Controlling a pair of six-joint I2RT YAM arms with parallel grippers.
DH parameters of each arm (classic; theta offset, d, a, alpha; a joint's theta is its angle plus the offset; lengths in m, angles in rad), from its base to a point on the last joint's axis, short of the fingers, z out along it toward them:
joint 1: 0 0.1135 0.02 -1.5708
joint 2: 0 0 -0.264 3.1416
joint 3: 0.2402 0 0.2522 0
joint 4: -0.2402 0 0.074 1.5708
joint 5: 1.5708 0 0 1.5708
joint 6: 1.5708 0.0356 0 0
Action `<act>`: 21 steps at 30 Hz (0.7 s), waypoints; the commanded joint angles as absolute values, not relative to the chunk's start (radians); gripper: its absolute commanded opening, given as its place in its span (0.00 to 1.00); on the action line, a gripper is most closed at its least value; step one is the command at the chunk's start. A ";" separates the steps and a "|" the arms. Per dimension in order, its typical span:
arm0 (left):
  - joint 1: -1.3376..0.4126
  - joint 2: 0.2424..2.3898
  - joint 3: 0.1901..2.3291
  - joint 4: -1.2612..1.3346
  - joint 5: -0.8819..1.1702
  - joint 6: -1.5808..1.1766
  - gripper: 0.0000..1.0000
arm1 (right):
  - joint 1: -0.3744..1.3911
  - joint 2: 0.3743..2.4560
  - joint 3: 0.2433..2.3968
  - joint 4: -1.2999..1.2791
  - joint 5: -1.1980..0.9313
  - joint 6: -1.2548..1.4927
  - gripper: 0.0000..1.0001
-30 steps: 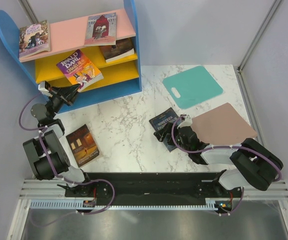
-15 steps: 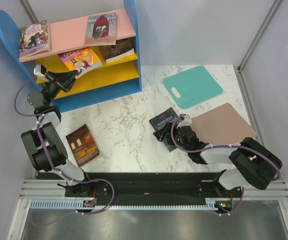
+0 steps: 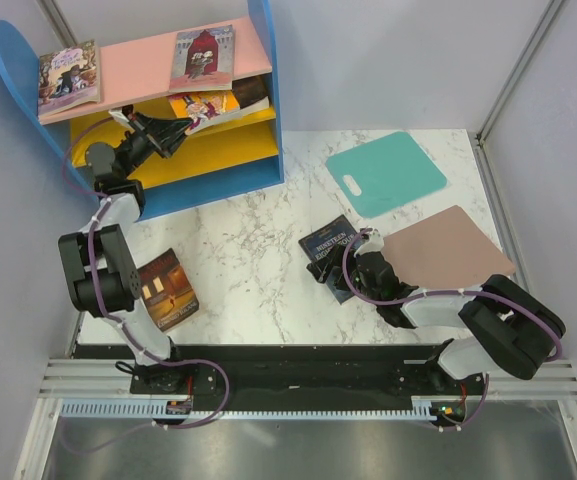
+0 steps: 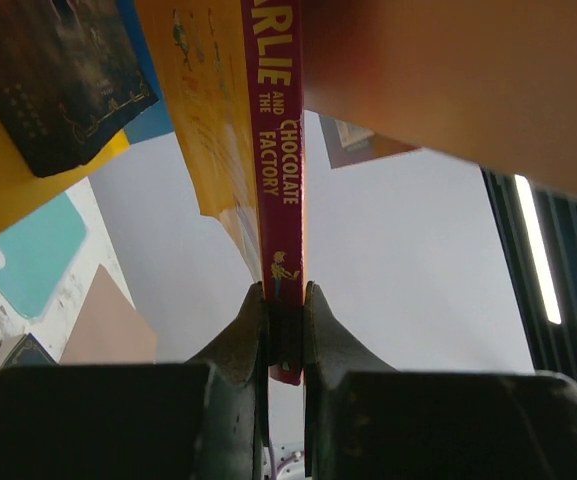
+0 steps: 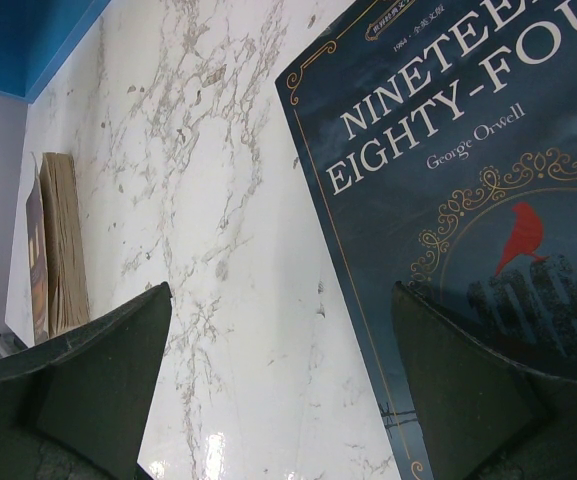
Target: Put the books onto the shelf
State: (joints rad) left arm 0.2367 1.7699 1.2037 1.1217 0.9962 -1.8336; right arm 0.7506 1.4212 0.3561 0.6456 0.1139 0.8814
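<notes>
Poking in beneath the pink top board of the shelf (image 3: 261, 60), the Roald Dahl paperback (image 3: 208, 104) shows only part of its glossy yellow cover. The left gripper (image 4: 285, 300) is pinching its thin maroon spine above the upper yellow board. A dark book (image 3: 254, 94) to the right of it is half covered, perhaps touching it. On the near right, the right gripper (image 5: 280, 300) hangs spread wide, straddling an edge of the navy Nineteen Eighty-Four (image 5: 468, 200), which lies flat on the marble-patterned table (image 3: 248, 250).

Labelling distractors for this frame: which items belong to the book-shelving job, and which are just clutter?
Job: shelf; Roald Dahl book clamped in left tool; Nineteen Eighty-Four; brown-orange book; left top-board book; right top-board book; dark book.
Clutter: teal mat; pinkish-brown mat.
</notes>
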 commanded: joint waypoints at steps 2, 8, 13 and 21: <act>0.181 1.813 1.341 1.051 0.966 -1.686 0.02 | 0.756 1.433 0.354 0.569 0.103 0.867 0.98; 0.124 1.871 1.440 0.994 0.939 -1.646 0.02 | 0.755 1.431 0.353 0.568 0.104 0.865 0.98; 0.097 1.927 1.491 0.974 0.913 -1.643 0.02 | 0.756 1.428 0.353 0.565 0.104 0.864 0.98; 0.092 1.956 1.532 0.954 0.871 -1.626 0.02 | 0.756 1.428 0.357 0.561 0.103 0.861 0.98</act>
State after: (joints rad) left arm 0.0895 1.9541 1.4662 0.9119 0.9211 -1.6840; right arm 0.7506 1.4212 0.3565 0.6449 0.1123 0.8742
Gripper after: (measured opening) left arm 0.132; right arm 0.982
